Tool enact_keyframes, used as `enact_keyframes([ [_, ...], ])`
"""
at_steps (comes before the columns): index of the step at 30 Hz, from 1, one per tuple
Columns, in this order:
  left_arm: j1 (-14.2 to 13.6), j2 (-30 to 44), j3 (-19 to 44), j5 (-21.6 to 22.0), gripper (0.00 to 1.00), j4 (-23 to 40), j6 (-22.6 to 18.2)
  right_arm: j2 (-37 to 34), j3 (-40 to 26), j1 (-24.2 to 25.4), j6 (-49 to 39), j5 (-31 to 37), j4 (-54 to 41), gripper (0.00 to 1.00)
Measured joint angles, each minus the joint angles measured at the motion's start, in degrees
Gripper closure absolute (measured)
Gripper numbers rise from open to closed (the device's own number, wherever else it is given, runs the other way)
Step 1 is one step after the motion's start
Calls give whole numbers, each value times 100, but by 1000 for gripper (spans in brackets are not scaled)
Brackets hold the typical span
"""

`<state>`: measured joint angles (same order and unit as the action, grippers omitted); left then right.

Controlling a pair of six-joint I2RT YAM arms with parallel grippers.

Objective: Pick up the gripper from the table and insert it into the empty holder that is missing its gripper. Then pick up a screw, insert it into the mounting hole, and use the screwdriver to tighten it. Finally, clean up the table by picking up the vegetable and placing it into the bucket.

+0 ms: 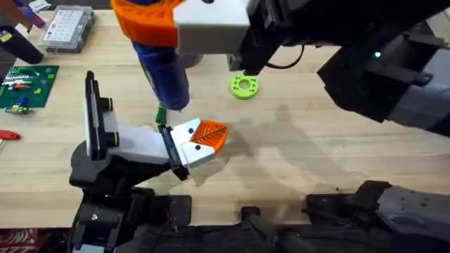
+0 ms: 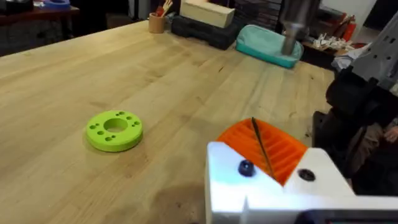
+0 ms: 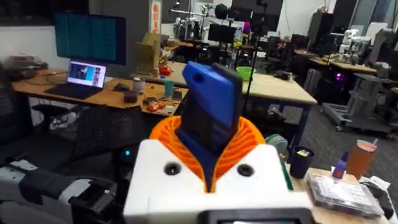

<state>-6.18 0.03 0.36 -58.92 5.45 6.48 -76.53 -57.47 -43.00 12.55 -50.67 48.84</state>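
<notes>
The orange ribbed triangular plastic gripper (image 1: 209,135) already sits in the white blocky plastic holder (image 1: 184,144) above the wooden worktop (image 1: 316,161), so insertion looks done. Tightening seems underway: the right hand (image 3: 208,177) clamps the chunky blue cylindrical screwdriver (image 1: 163,74), its tip pointing down at the holder, toward six o'clock overhead. The left hand is shut. The cleanup appears to remain.
</notes>
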Motion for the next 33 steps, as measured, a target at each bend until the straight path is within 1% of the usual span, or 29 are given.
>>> enact_keyframes([
  [8, 1, 0, 0, 0, 984, -1, 0, -19, -2, 7, -63, 5, -2, 976],
  [16, 1, 1, 0, 0, 984, 0, 0, -242, -2, 7, -64, 24, -24, 976],
  [33, 1, 1, 0, 0, 984, 0, 0, -251, 5, 7, -65, 24, -1, 976],
])
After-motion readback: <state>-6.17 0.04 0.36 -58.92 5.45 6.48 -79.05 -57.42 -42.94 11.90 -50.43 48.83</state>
